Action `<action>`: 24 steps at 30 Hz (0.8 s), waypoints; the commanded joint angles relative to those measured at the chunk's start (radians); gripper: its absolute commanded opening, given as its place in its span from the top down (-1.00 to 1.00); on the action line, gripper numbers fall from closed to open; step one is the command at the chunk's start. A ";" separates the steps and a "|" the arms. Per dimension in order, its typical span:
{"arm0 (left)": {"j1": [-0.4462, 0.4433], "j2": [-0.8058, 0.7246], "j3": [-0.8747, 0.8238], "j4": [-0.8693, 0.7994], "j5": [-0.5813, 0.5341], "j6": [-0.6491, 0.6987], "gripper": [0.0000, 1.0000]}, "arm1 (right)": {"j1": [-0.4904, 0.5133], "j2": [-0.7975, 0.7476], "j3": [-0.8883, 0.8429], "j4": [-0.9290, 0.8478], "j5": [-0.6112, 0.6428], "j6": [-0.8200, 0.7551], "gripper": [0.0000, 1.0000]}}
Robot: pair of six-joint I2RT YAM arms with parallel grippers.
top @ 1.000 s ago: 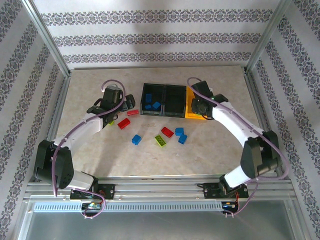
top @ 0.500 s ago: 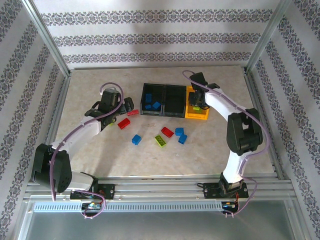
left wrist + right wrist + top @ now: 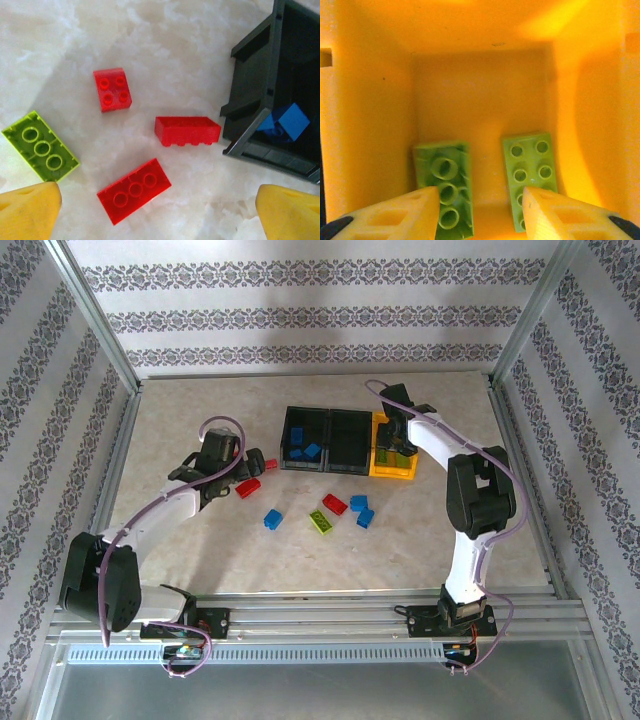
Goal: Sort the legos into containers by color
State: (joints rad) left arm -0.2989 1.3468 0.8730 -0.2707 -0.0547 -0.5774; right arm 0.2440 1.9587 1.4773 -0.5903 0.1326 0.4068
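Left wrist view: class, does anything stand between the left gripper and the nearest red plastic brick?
Nothing visible does: the flat red three-stud plastic brick lies on bare marbled tabletop between the open left gripper's yellow fingertips.

No text, label, brand, number or sign can be read anywhere, whether on the legos (image 3: 112, 90), the containers (image 3: 330, 412), the bench (image 3: 200, 540) or the patterned walls (image 3: 300, 315).
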 commanded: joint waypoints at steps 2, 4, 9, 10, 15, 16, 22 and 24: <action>0.007 -0.031 -0.023 -0.030 0.048 -0.001 -0.99 | -0.013 0.000 0.025 -0.003 -0.010 -0.012 0.03; 0.002 -0.036 -0.035 -0.031 0.064 0.008 -0.99 | -0.013 -0.020 0.017 -0.003 -0.009 -0.010 0.02; -0.026 -0.055 -0.054 -0.058 0.090 0.024 -0.99 | -0.013 -0.076 -0.009 0.000 -0.011 -0.003 -0.06; -0.034 -0.059 -0.060 -0.066 0.093 0.025 -0.99 | -0.013 -0.087 -0.016 0.000 -0.011 -0.001 -0.08; -0.080 -0.064 -0.079 -0.104 0.101 0.024 -0.99 | -0.008 -0.150 -0.054 0.004 -0.009 0.014 -0.23; -0.090 -0.062 -0.083 -0.110 0.104 0.024 -0.99 | -0.005 -0.164 -0.064 0.007 -0.008 0.016 -0.28; -0.164 -0.046 -0.111 -0.127 0.127 0.047 -1.00 | 0.013 -0.240 -0.123 0.012 0.009 0.046 -0.57; -0.183 -0.035 -0.118 -0.128 0.148 0.056 -1.00 | 0.019 -0.266 -0.143 0.014 0.018 0.057 -0.64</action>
State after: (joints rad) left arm -0.4580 1.3018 0.7731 -0.3561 0.0620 -0.5552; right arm 0.2470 1.7424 1.3636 -0.5777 0.1265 0.4397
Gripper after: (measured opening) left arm 0.998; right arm 0.810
